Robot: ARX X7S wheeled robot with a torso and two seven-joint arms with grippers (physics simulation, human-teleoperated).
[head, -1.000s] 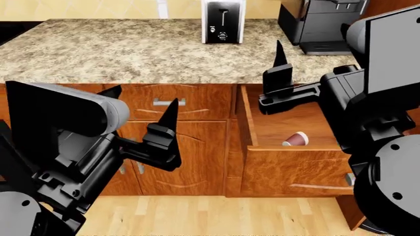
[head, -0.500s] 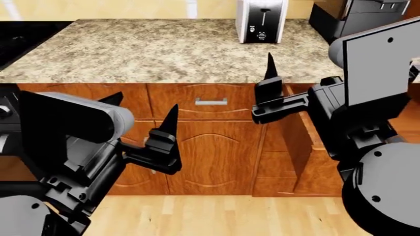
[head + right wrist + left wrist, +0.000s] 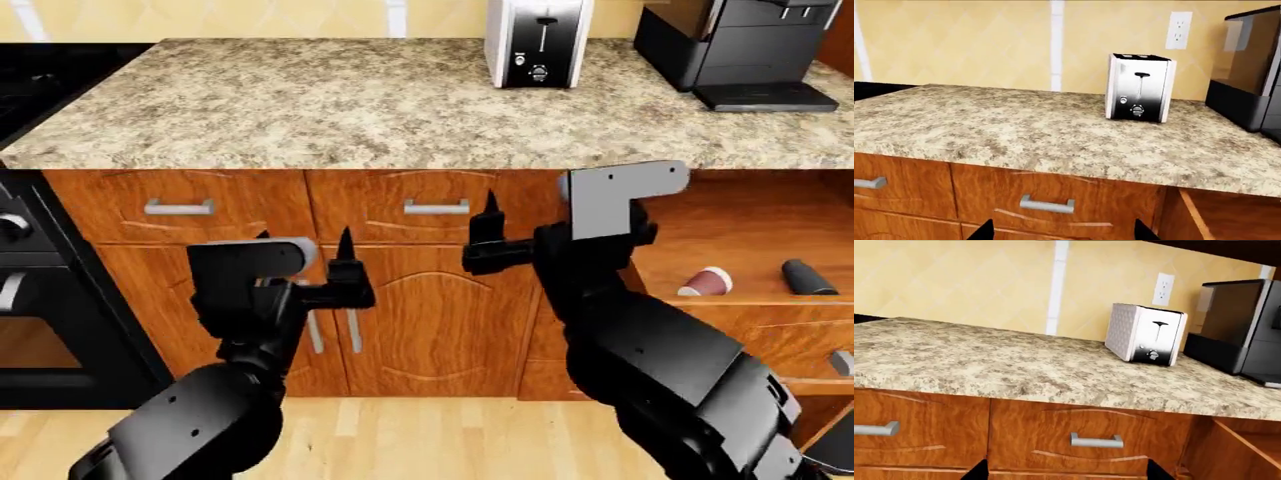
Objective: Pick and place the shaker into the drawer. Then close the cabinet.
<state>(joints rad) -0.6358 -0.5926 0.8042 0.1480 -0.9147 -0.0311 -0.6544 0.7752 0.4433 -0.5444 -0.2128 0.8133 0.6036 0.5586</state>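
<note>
Shaker already lies in the open drawer at my 3 o'clock beside a maroon cup, both end effectors released and empty, so I only have the cabinet left to close.

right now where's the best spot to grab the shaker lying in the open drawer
Grip the shaker across its dark body, midway along. It lies on its side on the drawer floor, so come straight down from above, fingers straddling its width. The maroon cup lies apart, leaving room.
</note>
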